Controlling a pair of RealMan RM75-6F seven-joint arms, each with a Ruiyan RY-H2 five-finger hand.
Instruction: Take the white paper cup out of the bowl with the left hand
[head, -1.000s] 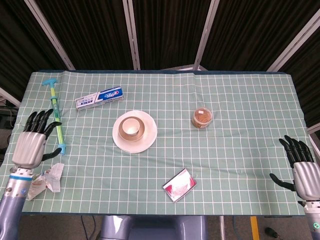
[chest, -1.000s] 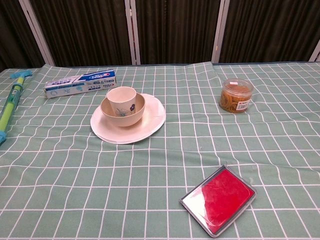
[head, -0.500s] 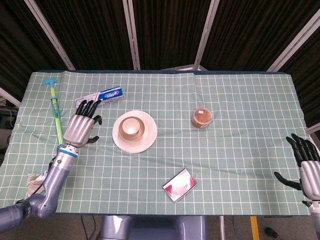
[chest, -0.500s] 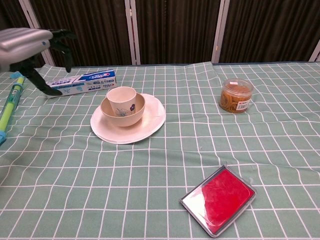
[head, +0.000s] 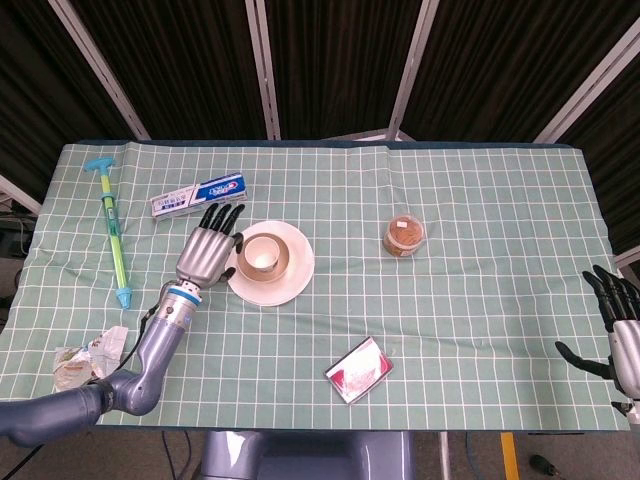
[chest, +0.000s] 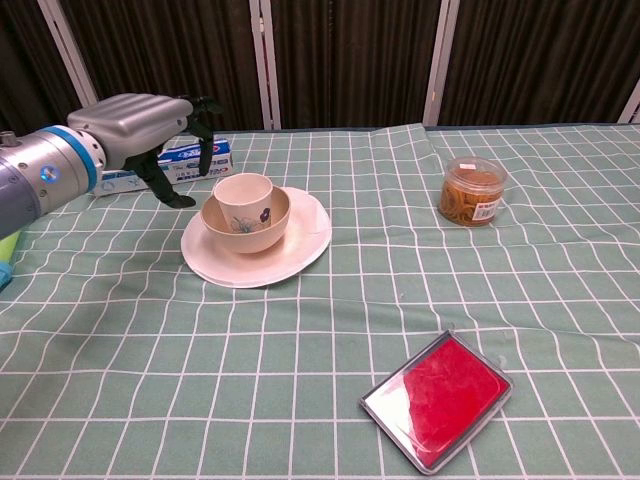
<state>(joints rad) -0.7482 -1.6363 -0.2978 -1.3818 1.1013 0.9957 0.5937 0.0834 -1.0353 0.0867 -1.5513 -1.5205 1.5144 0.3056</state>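
Note:
A white paper cup (head: 260, 254) (chest: 243, 192) stands upright inside a cream bowl (chest: 245, 222) (head: 277, 271), which rests on a white plate (head: 290, 283) (chest: 290, 255) left of the table's middle. My left hand (head: 207, 252) (chest: 140, 120) hovers just left of the cup with its fingers spread and holds nothing. Its fingertips point toward the far edge. A small gap shows between hand and cup. My right hand (head: 622, 335) stays open at the table's right front corner, far from the cup; the chest view does not show it.
A toothpaste box (head: 198, 195) (chest: 200, 157) lies behind the left hand. A green syringe (head: 112, 233), crumpled wrapper (head: 88, 358), jar of rubber bands (head: 406, 235) (chest: 472, 190) and red-faced tin (head: 359, 369) (chest: 438, 399) lie around the checked cloth (head: 480, 280).
My left hand has swept from the table's left front edge rightward across the cloth to just beside the plate and cup. The right hand has drifted slightly right, partly out of frame.

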